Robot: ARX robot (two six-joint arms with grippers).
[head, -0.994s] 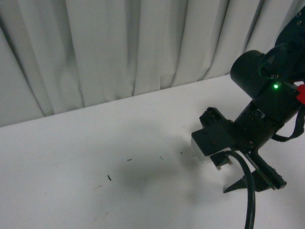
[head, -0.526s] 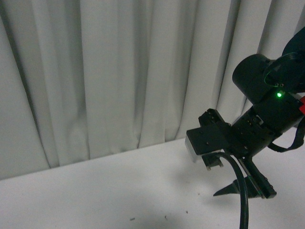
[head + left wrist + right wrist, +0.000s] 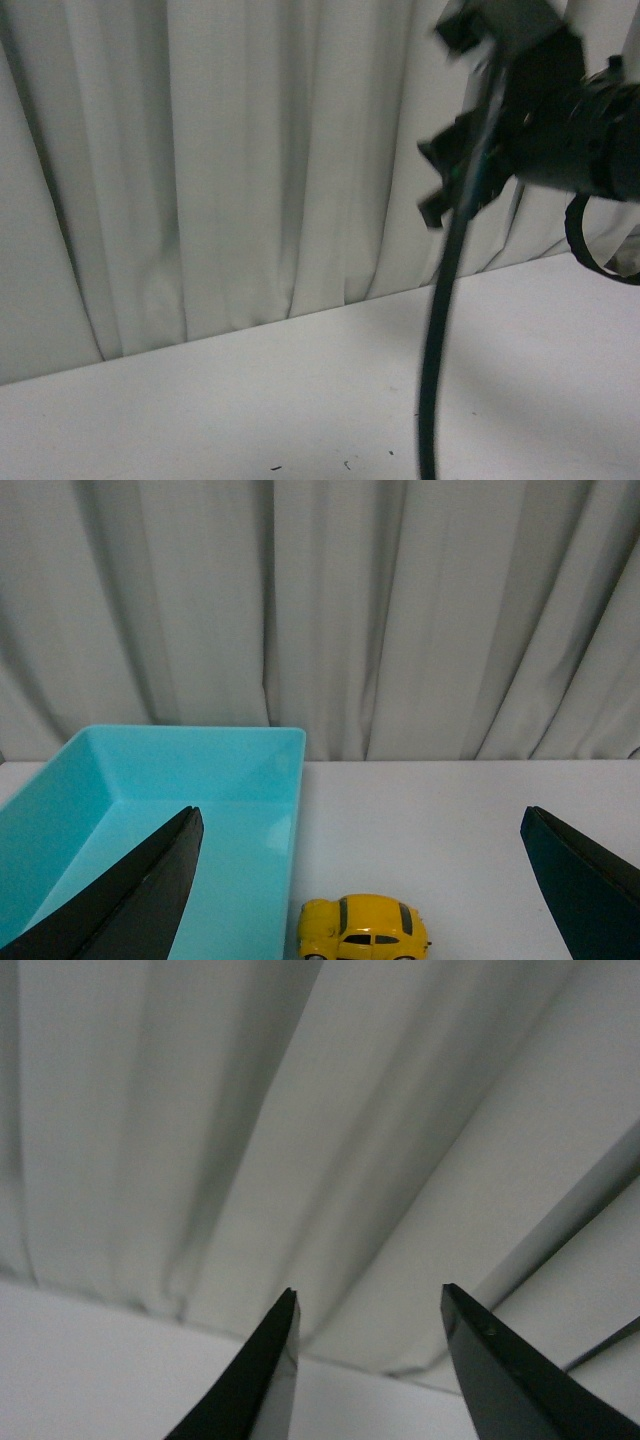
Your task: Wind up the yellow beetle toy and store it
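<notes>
The yellow beetle toy (image 3: 363,930) shows only in the left wrist view. It stands on its wheels on the white table, side-on, just beside the rim of a light blue tray (image 3: 150,810). My left gripper (image 3: 362,825) is open and empty, its two dark fingers wide apart, the toy between and below them. My right gripper (image 3: 368,1302) is open and empty and points at the curtain. In the front view the right arm (image 3: 540,110) is raised at the upper right, blurred, with a black cable (image 3: 440,330) hanging down. The toy is out of the front view.
A pale pleated curtain (image 3: 250,150) hangs along the far edge of the white table (image 3: 250,400). A few small dark specks (image 3: 345,465) lie on the table. The blue tray is empty inside.
In the front view the right arm has swung up from the table to the upper right. The view has tilted upward, showing more curtain and less table.
</notes>
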